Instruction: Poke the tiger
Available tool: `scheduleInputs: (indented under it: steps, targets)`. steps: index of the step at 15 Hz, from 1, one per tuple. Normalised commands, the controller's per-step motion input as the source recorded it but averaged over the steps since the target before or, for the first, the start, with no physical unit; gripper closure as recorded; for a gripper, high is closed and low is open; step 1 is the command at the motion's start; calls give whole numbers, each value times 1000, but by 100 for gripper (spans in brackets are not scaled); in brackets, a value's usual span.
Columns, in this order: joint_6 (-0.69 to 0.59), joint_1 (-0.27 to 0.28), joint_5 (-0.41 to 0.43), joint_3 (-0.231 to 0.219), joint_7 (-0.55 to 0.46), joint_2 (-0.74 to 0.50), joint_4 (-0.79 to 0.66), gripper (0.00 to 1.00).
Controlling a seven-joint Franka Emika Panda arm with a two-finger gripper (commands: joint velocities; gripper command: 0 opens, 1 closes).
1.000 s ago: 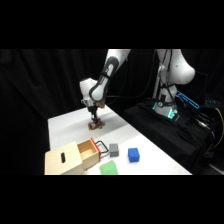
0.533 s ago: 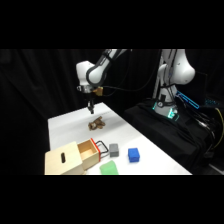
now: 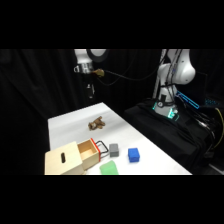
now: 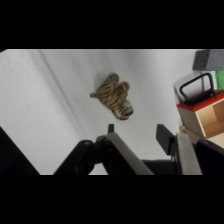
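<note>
From the side, the claw (image 3: pixel 90 90) is hanging high over the white table (image 3: pixel 65 125), well clear of the tiger (image 3: pixel 96 123), which is lying below it and slightly toward the near side. Farther toward the near edge, a wooden box (image 3: pixel 72 157), a grey block (image 3: pixel 114 149) and a blue cube (image 3: pixel 133 155) are sitting.

From the wrist, the claw (image 4: pixel 137 132) is standing open with nothing between its fingers (image 4: pixel 111 129). The tiger (image 4: pixel 114 95) is lying on its side just beyond the fingertips, apart from them.
</note>
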Motion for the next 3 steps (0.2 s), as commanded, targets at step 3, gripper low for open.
scheduleInputs:
  steps: [3]
  targets:
    - [-256, 112, -69, -60, 61, -331, -15, 0]
